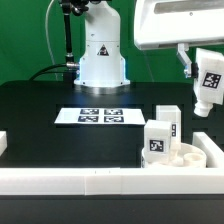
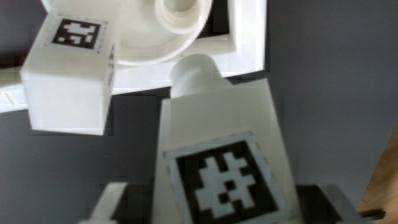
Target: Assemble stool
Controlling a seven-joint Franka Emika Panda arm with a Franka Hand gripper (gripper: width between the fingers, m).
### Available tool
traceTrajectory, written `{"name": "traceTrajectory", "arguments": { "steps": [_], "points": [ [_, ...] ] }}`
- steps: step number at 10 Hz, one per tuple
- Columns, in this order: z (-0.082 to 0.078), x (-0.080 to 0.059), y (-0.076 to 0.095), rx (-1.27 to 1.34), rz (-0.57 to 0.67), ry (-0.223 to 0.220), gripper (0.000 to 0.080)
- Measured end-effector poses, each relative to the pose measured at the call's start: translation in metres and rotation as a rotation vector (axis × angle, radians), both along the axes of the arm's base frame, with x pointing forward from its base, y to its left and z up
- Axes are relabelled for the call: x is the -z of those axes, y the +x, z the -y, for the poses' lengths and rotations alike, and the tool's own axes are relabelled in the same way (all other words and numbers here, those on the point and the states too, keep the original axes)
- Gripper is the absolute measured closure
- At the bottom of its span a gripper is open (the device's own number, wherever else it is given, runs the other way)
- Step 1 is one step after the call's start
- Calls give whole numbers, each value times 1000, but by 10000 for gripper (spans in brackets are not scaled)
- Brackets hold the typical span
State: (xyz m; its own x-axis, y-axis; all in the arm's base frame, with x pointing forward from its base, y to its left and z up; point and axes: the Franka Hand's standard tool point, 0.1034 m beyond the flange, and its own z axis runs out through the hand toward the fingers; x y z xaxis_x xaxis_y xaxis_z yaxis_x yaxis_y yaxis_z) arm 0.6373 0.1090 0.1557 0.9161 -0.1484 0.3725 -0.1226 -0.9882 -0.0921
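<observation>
While the tool (image 2: pixel 217 200) grips it, the smooth white leg (image 2: pixel 217 120) tapers.

The table (image 1: pixel 60 95) is black, the marker board (image 1: pixel 100 116) white with black-and-white square tags, and the seat disc (image 1: pixel 190 156), the border rail (image 1: pixel 70 181), the standing leg (image 1: pixel 158 140) and the raised leg (image 1: pixel 207 82) are all plain white (each leg bearing black-and-white square tags).

seat (image 1: pixel 188 153): partly hidden behind standing leg (image 1: pixel 160 138) | held leg (image 2: pixel 222 130): cut off by wrist view's edge
</observation>
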Motion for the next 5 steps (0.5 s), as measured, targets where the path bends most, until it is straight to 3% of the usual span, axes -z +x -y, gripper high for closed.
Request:
{"name": "traceTrajectory", "arguments": {
  "steps": [2,5],
  "points": [
    [4,15,5,1,17,25,476],
    [-7,18,14,3,87,54,476]
  ]
}}
